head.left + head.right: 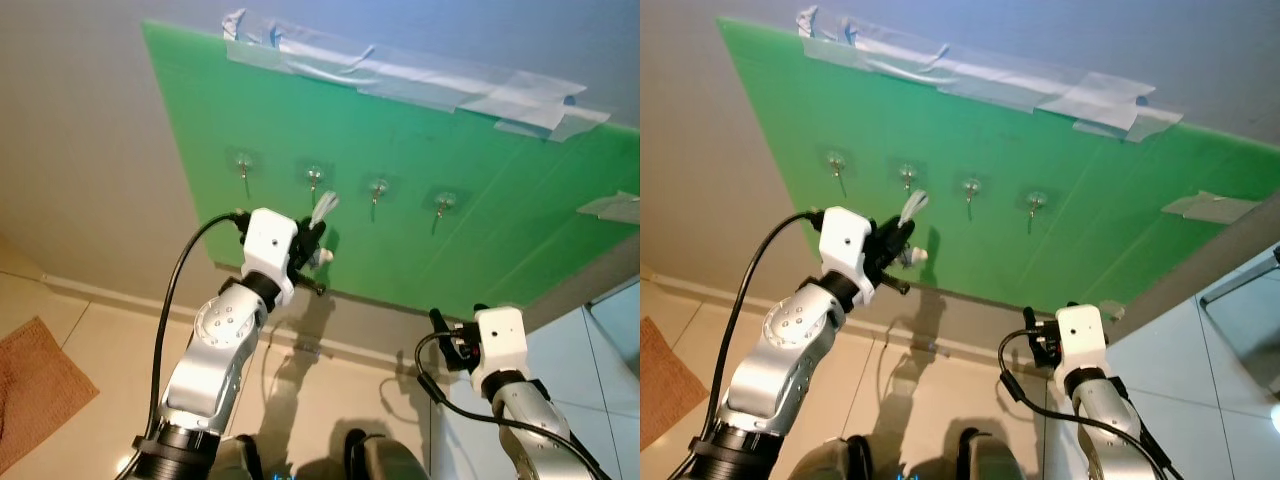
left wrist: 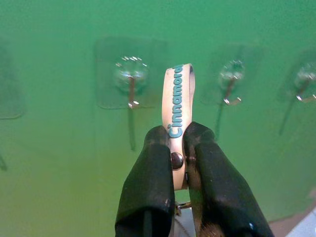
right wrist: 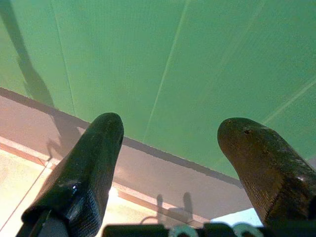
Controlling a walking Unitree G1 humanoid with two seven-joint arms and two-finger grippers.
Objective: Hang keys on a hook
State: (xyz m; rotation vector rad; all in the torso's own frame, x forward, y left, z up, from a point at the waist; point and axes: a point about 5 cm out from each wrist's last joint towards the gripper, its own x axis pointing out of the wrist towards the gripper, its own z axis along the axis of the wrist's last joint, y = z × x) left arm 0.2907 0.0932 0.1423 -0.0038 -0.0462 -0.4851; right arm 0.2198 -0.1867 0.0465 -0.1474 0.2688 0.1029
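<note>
Your left gripper (image 2: 178, 148) is clamped on the white fabric key strap with teal lettering (image 2: 179, 101) — raised near the green plastic board (image 1: 500, 220), just right of the second clear adhesive metal hook (image 2: 131, 85). Your right gripper (image 3: 170, 133) hangs lower right, its fingers spread apart.

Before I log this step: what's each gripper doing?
Left gripper: jaws shut on the key strap, near the hooks.
Right gripper: open, holding nothing.
</note>
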